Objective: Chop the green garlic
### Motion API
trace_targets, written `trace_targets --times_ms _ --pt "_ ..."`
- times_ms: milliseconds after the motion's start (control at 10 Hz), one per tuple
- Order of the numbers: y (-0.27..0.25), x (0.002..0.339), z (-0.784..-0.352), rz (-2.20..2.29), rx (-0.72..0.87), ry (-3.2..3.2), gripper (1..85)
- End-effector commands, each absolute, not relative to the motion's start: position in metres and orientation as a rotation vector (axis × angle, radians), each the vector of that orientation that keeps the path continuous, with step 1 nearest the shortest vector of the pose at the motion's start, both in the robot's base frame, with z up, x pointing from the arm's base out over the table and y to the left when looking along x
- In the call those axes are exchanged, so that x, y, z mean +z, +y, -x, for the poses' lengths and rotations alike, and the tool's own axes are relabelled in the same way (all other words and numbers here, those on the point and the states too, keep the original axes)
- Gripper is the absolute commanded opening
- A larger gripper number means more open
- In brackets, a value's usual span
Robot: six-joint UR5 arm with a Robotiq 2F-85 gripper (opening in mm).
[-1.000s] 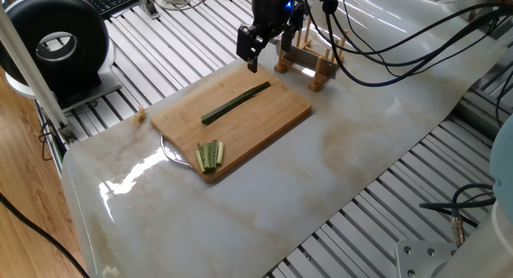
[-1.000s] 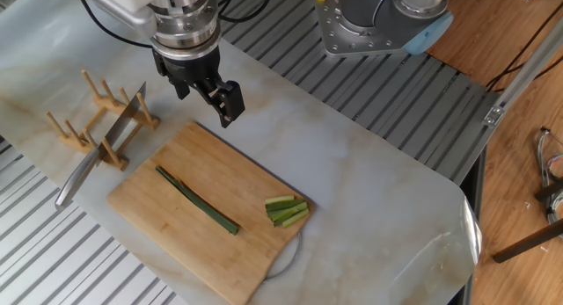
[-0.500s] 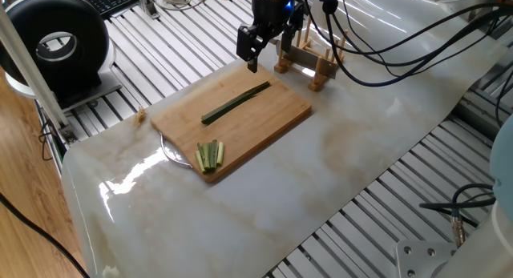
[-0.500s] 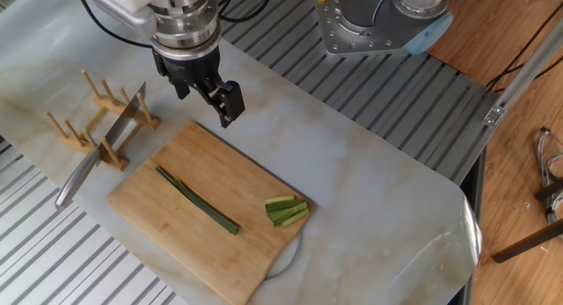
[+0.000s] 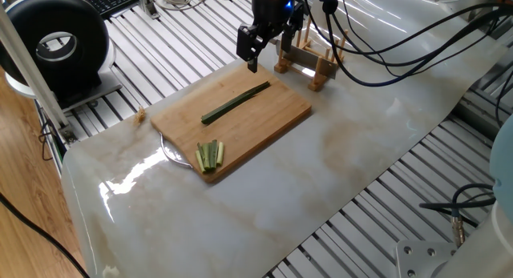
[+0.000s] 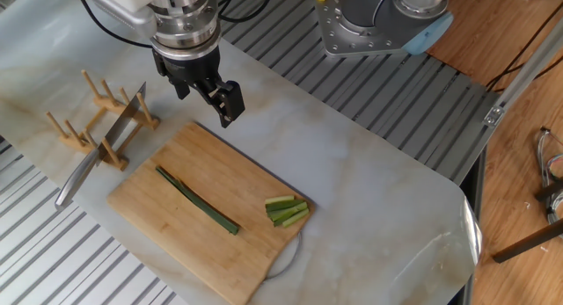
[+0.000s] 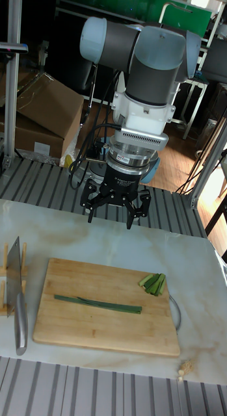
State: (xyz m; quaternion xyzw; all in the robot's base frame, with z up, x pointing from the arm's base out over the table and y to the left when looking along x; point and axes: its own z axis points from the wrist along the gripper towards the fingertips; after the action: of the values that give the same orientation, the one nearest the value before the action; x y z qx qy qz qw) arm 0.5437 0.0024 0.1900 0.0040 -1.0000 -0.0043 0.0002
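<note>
The green garlic (image 5: 235, 103) (image 6: 197, 199) (image 7: 97, 303) is a long, thin dark-green stalk lying flat along the middle of the wooden cutting board (image 5: 272, 118) (image 6: 167, 230) (image 7: 93, 328). My gripper (image 5: 250, 47) (image 6: 209, 96) (image 7: 114, 211) hangs above the board's far edge, apart from the stalk. Its fingers are spread and nothing is between them. A cleaver (image 6: 101, 147) (image 7: 17, 292) rests in a wooden rack (image 5: 309, 66) (image 6: 75, 129) just off the board's end.
A bundle of short pale-green sticks (image 5: 210, 155) (image 6: 287, 210) (image 7: 153, 283) lies at one end of the board. The board sits on a marbled sheet (image 5: 345, 158) over slatted aluminium. Cables (image 5: 385, 46) hang in front of the rack; a black round device (image 5: 56, 46) stands at the far left.
</note>
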Motion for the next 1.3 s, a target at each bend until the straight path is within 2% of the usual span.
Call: trace_targets --times_ms 0,500,700,900,1200 --pt "-0.028 0.196 -0.589 -0.108 0.204 -3.307 1.3" --pt "-0.026 0.195 -0.591 -0.115 0.225 -3.306 1.3" --pt "-0.036 0.193 -0.591 -0.146 0.285 -3.293 1.3" --pt "-0.027 0.186 -0.572 -0.147 0.23 -3.221 1.3" --pt "-0.044 0.175 -0.557 -0.218 0.349 -3.119 1.3"
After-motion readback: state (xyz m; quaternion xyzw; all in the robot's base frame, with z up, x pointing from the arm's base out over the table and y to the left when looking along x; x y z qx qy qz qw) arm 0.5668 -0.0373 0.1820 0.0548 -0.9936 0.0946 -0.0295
